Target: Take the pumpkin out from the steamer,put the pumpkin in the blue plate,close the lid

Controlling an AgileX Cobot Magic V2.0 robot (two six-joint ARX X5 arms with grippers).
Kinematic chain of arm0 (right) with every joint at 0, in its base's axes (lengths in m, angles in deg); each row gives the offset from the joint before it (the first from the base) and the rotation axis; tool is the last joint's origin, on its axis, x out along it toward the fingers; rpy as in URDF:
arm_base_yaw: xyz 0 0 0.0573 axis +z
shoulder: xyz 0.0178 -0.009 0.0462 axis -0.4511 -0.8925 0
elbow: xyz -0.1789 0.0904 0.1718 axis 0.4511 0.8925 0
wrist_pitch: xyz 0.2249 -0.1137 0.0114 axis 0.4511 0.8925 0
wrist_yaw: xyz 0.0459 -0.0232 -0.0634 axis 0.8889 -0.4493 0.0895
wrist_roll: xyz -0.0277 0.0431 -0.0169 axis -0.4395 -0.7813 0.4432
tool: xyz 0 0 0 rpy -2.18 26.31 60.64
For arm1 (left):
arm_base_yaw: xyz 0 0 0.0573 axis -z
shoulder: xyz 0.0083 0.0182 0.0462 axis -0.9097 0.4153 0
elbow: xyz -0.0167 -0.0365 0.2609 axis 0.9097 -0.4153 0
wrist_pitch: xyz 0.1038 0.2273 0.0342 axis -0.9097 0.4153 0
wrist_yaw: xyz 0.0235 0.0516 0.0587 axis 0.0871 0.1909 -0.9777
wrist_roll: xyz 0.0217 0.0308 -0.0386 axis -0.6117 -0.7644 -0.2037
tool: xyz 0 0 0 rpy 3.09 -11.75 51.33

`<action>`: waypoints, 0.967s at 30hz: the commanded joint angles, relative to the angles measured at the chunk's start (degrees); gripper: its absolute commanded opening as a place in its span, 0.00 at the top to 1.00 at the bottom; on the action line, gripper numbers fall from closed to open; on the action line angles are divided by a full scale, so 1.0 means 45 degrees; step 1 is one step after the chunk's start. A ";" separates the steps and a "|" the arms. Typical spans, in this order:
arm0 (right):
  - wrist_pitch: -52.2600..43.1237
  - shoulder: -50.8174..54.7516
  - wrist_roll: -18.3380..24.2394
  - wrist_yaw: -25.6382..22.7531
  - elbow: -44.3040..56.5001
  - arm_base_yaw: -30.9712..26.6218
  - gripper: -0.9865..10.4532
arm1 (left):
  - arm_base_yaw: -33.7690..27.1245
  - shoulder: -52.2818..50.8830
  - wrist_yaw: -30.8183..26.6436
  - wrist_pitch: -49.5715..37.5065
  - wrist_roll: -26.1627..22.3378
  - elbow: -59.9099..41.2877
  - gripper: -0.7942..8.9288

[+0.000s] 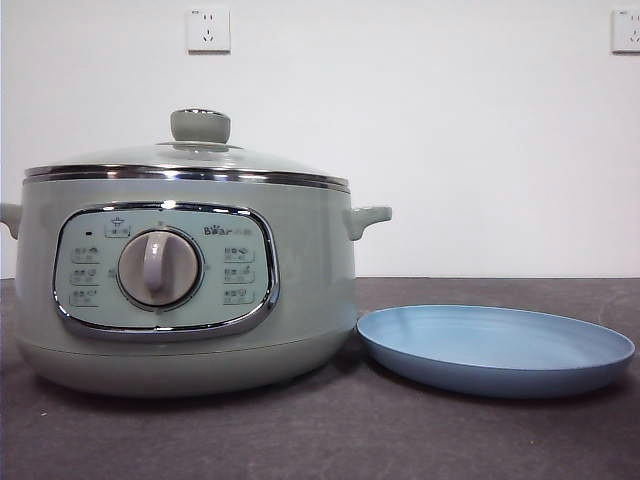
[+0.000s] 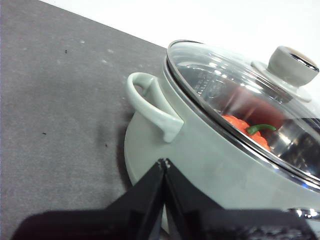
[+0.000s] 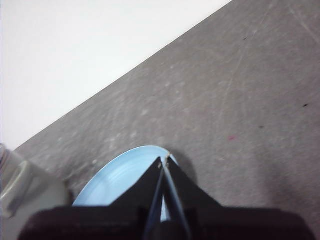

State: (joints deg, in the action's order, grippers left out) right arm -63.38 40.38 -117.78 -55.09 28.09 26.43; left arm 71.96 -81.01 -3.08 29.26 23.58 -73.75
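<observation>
L gripper [image 2: 164, 162]: black jaws pressed together at the tips, nothing between them; it is held low and nearly level outside the steamer [image 2: 210, 165], near the steamer's side handle [image 2: 150, 102], not touching it. R gripper [image 3: 164, 161]: jaws likewise closed tip to tip, empty, held off to the side of the blue plate [image 3: 117, 180], on the plate's far side from the steamer. Neither arm shows in the front view. Steamer is the ref. landmark: pale sage-green body, chrome-rimmed control panel [image 1: 165, 270] w/ grey dial [image 1: 158, 268] facing the front cam, "Bear" mark beside the dial. Lid [image 2: 240, 95] sits on the steamer, chrome rim seated flat on the pot rim as far as visible; green knob [image 1: 200, 125] upright at lid centre. Pumpkin [image 2: 245, 130] is inside the steamer, under the glass lid: orange-red, ribbed, green stem [image 2: 260, 128] visible through the glass in L wrist view only; not visible from the front. Blue plate lies flat on the dark grey table [image 1: 330, 440] just beside the steamer, on the side opposite the L gripper; plate rim very close to the steamer base, contact can't be judged. Plate holds nothing. Behind the steamer: white wall w/ two sockets, one [image 1: 208, 30] above the lid, the other [image 1: 626, 30] above the plate side.
</observation>
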 commanded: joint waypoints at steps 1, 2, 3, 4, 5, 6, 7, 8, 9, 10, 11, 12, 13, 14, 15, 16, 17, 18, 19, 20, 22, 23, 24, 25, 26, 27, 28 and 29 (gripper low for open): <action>0.0554 -0.0019 -0.0151 0.0083 -0.0355 0.0024 0.93 | -0.0024 -0.0034 0.0039 0.0165 0.0219 0.0311 0.92; 0.0860 -0.0078 -0.0155 0.0063 -0.0583 0.0024 0.93 | -0.0019 -0.0015 0.0029 0.0408 0.0228 0.0568 0.92; 0.1156 -0.0170 -0.0151 0.0029 -0.0826 0.0024 0.93 | -0.0019 0.0044 -0.0005 0.0665 0.0223 0.0865 0.92; 0.1389 -0.0262 -0.0146 0.0029 -0.1059 0.0024 0.93 | -0.0024 0.0121 -0.0034 0.0899 0.0223 0.1141 0.92; 0.1574 -0.0369 -0.0117 0.0029 -0.1297 0.0024 0.93 | -0.0024 0.0253 -0.0058 0.1122 0.0223 0.1438 0.92; 0.1773 -0.0544 -0.0078 0.0039 -0.1622 0.0024 0.93 | -0.0024 0.0486 -0.0083 0.1326 0.0219 0.1831 0.92; 0.1919 -0.0685 -0.0058 0.0044 -0.1885 0.0024 0.93 | -0.0024 0.0699 -0.0083 0.1423 0.0219 0.2123 0.92; 0.2040 -0.0874 -0.0010 0.0049 -0.2210 0.0024 0.93 | -0.0024 0.1001 -0.0083 0.1486 0.0204 0.2467 0.92; 0.2132 -0.1088 0.0058 0.0068 -0.2550 0.0024 0.93 | -0.0019 0.1350 -0.0073 0.1486 0.0180 0.2798 0.92; 0.2171 -0.1282 0.0146 0.0097 -0.2841 0.0029 0.93 | -0.0024 0.1671 -0.0073 0.1486 0.0175 0.3070 0.92; 0.2215 -0.1535 0.0316 0.0107 -0.3201 0.0029 0.93 | -0.0019 0.2079 -0.0073 0.1491 0.0136 0.3395 0.92; 0.2215 -0.1763 0.0481 0.0117 -0.3521 0.0024 0.93 | -0.0019 0.2453 -0.0063 0.1486 0.0097 0.3672 0.92; 0.2215 -0.2059 0.0695 0.0126 -0.3895 0.0029 0.93 | -0.0019 0.2895 -0.0044 0.1486 0.0078 0.3997 0.93; 0.2225 -0.2375 0.0928 0.0131 -0.4284 0.0029 0.93 | -0.0019 0.3337 -0.0044 0.1491 0.0063 0.4323 0.93; 0.2254 -0.2710 0.1103 0.0136 -0.4682 0.0029 0.93 | -0.0019 0.3769 -0.0039 0.1486 -0.0024 0.4648 0.93; 0.2307 -0.3021 0.1273 0.0136 -0.5047 0.0029 0.93 | -0.0019 0.4124 -0.0039 0.1486 -0.0189 0.4935 0.93; 0.2399 -0.3395 0.1496 0.0146 -0.5474 0.0029 0.93 | -0.0019 0.4532 -0.0039 0.1491 -0.0403 0.5275 0.93; 0.2511 -0.3730 0.1695 0.0155 -0.5863 0.0029 0.93 | -0.0019 0.4881 -0.0034 0.1481 -0.0665 0.5566 0.93; 0.2652 -0.4138 0.1991 0.0170 -0.6319 0.0029 0.93 | -0.0019 0.5275 -0.0024 0.1481 -0.1001 0.5921 0.93; 0.2788 -0.4546 0.2351 0.0272 -0.6781 0.0029 0.93 | -0.0019 0.5668 0.0005 0.1491 -0.1360 0.6290 0.93; 0.2919 -0.5323 0.3060 0.0733 -0.7631 0.0029 0.93 | -0.0019 0.6377 0.0063 0.1515 -0.1982 0.6970 0.93; 0.2977 -0.5736 0.3361 0.0957 -0.8092 0.0029 0.93 | -0.0019 0.6732 0.0078 0.1588 -0.2259 0.7363 0.93; 0.3021 -0.6096 0.3638 0.1171 -0.8480 0.0029 0.93 | -0.0019 0.7043 0.0126 0.1661 -0.2482 0.7694 0.93; 0.3104 -0.6513 0.3954 0.1457 -0.8947 0.0029 0.93 | -0.0019 0.7402 0.0325 0.1778 -0.2735 0.8087 0.93; 0.3172 -0.6883 0.4226 0.1637 -0.9345 0.0029 0.93 | -0.0019 0.7708 0.0466 0.1885 -0.2948 0.8432 0.93; 0.3279 -0.7295 0.4575 0.1875 -0.9811 0.0029 0.93 | -0.0019 0.8068 0.0724 0.2030 -0.3133 0.8840 0.92; 0.3419 -0.7713 0.4925 0.2176 -1.0282 0.0029 0.93 | -0.0019 0.8412 0.1039 0.2205 -0.3347 0.9253 0.92; 0.3594 -0.8136 0.5309 0.2560 -1.0763 0.0029 0.93 | -0.0019 0.8767 0.1404 0.2414 -0.3551 0.9670 0.92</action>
State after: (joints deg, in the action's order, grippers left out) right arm -47.49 5.30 -98.63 -44.90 -18.51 26.43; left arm 71.96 -42.85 1.68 39.68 11.01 -31.59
